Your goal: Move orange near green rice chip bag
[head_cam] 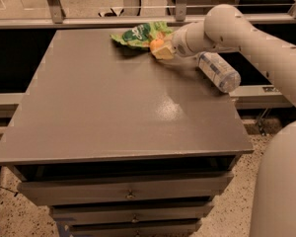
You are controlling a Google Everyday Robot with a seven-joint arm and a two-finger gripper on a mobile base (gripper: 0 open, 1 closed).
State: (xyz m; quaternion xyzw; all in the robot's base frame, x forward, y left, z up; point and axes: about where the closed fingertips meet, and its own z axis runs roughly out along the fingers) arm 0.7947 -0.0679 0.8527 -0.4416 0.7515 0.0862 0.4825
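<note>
The claw (162, 50) opens at the orange (156, 44) just beside the green rice chip bag (137, 34).

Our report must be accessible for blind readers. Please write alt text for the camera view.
The gripper is at the far side of a grey table, with the orange at its tip, right beside the green rice chip bag. A clear water bottle lies on its side near the table's right edge.
</note>
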